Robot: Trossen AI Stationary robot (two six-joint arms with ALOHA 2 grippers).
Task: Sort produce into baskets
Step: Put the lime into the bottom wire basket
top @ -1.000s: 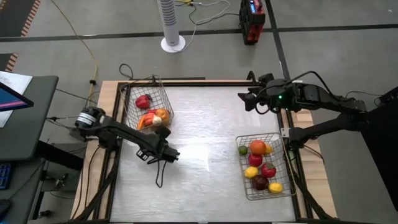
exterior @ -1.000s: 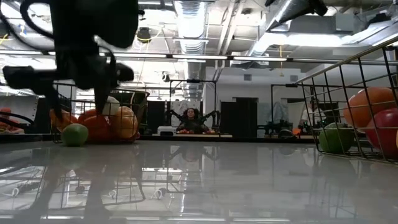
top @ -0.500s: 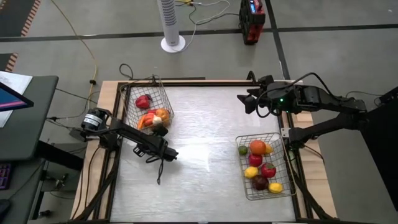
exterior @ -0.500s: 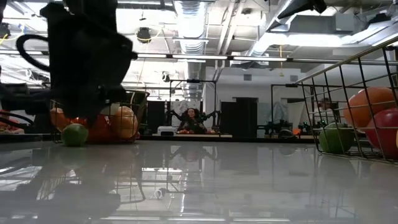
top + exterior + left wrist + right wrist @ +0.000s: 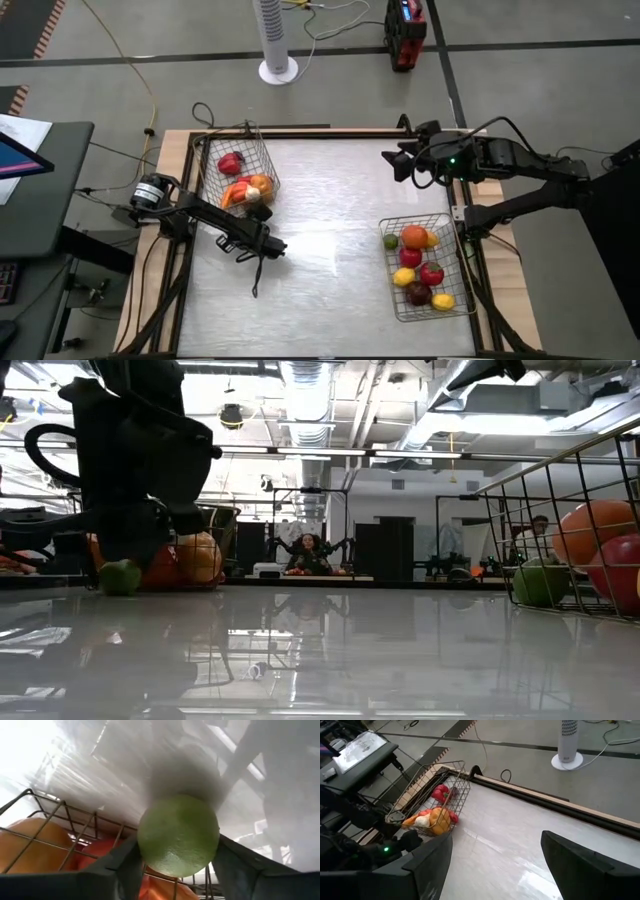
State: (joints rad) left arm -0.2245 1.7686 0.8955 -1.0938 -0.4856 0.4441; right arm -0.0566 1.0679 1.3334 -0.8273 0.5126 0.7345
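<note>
A green lime [image 5: 178,835] rests on the table just before the left wire basket [image 5: 262,150], which holds a red pepper, an orange pepper, a carrot and a white garlic. My left gripper [image 5: 178,851] is low over the lime, open, with one finger close on either side of it. The low view shows the lime [image 5: 120,576] on the table under the gripper. In the high view the arm hides it. My right gripper [image 5: 495,870] is open and empty, held high over the table's far right part. The right basket [image 5: 440,217] holds several fruits. My left gripper's fingers [image 5: 125,867] stand at the lime's two opposite sides [image 5: 145,845], slanting down toward the left basket. I cannot tell whether they touch it. The lime sits on the table.
The left basket's near wall [image 5: 60,820] stands right behind the lime. The table's middle [image 5: 330,230] is bare shiny metal. A cable [image 5: 256,280] trails from my left wrist onto the table. A raised wooden frame [image 5: 300,131] runs round the table.
My left gripper has come down and a little toward the left basket, and its fingers now stand round the lime. The lime has stayed where it was on the table.
</note>
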